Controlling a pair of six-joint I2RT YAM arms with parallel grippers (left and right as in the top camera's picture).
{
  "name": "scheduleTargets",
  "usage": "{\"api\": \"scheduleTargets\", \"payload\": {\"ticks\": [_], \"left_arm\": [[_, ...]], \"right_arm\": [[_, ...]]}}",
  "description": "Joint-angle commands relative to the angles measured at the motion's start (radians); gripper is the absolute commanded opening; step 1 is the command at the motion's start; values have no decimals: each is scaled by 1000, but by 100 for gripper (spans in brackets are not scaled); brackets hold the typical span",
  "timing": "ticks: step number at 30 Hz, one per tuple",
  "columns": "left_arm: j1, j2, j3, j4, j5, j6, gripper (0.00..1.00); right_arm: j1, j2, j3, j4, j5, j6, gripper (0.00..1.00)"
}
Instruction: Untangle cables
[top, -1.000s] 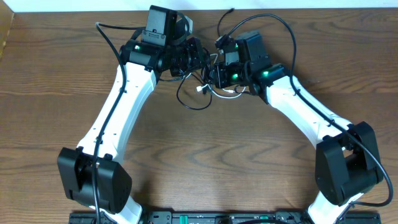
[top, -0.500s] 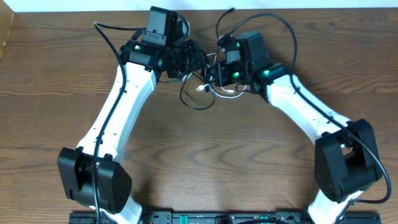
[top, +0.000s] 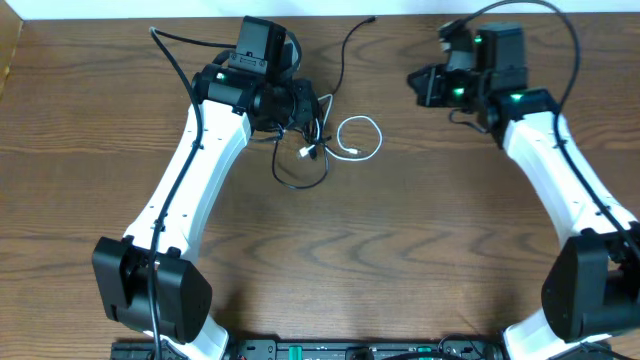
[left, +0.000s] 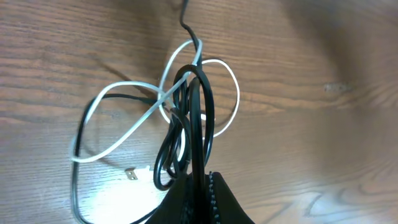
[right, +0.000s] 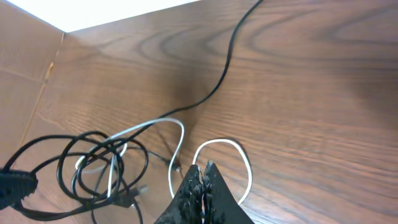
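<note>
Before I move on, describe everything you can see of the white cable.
The white cable is a thin, flexible, plastic-looking cord held partly above the wooden table in two loose loops. One loop lies open to the right of the left gripper; the other threads through the coils of the black cable that this gripper pinches. A small metal-tipped plug at one end lies flat on the wood. Whether the jaws also catch the white cord cannot be told.

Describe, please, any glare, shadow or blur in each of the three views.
Overhead: evenly lit and sharp except for the blurred right gripper, the white cable crisp. Left wrist: a pale glare on the wood beside the left gripper, far corner soft. Right wrist: a blown-out white strip at the top, a dark shadow patch around the black cable.
</note>
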Motion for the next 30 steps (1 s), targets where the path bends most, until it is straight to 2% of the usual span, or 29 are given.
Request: {"api": "scheduleTargets", "payload": {"ticks": [1, 2, 3, 6, 8, 14, 19, 30], "left_arm": [[3, -21, 3, -3, -8, 51, 8], [3, -21, 3, -1, -5, 51, 8], [3, -21, 3, 0, 0, 51, 8], [3, -21, 3, 13, 46, 30, 8], [3, -21, 3, 18, 57, 5, 8], [2, -21, 3, 17, 74, -25, 8], [2, -21, 3, 14, 74, -34, 8], [2, -21, 3, 11, 74, -36, 8]], "right_arm": [[-9, -13, 12, -15, -77, -39, 1], [-6, -11, 12, -25, -77, -39, 1], [1, -8, 12, -34, -78, -39, 6], [38, 10, 12, -51, -78, -40, 29], [73, 25, 12, -52, -78, -43, 36], [170, 58, 12, -44, -75, -45, 35], [245, 88, 12, -31, 8, 16, 25], [347, 137, 12, 23, 84, 42, 25]]}}
